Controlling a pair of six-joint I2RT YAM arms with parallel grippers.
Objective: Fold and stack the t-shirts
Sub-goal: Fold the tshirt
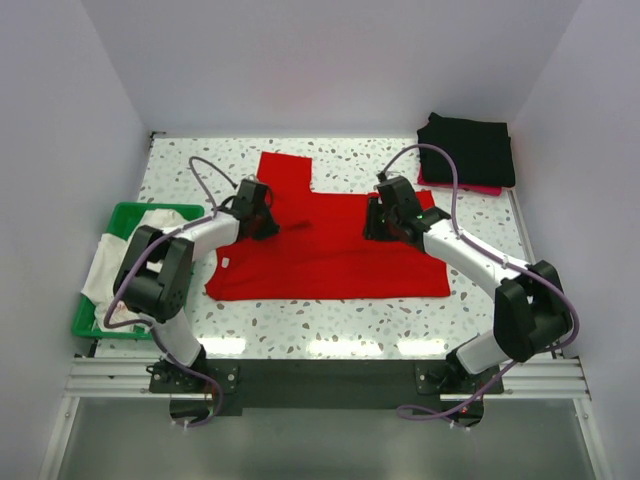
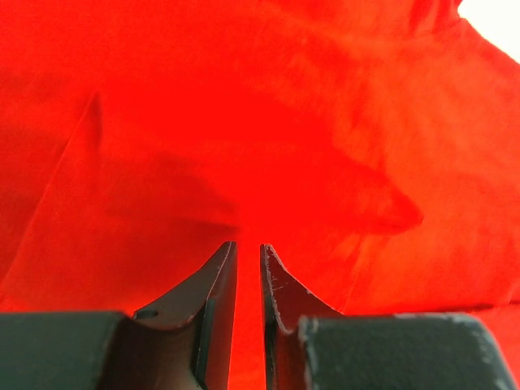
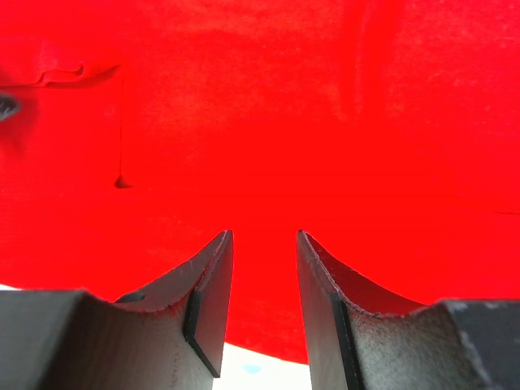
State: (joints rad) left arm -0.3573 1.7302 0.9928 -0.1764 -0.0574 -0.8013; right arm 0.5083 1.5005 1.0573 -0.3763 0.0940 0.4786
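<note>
A bright red t-shirt [image 1: 330,255] lies spread flat in the middle of the table, one sleeve pointing to the back left. My left gripper [image 1: 265,222] hovers over its left part; the left wrist view shows the gripper [image 2: 246,244] with a narrow gap between its jaws and red cloth [image 2: 244,122] filling the picture. My right gripper [image 1: 378,222] is over the shirt's right part, open wider in the right wrist view [image 3: 264,233], above the red cloth [image 3: 260,106] near its edge. Folded black t-shirts [image 1: 468,148] are stacked at the back right. A white t-shirt [image 1: 108,272] lies in the basket.
The green plastic basket [image 1: 140,208] stands at the table's left edge, with the white cloth hanging over its side. A pink edge [image 1: 485,188] shows under the black stack. White walls close in the table on three sides.
</note>
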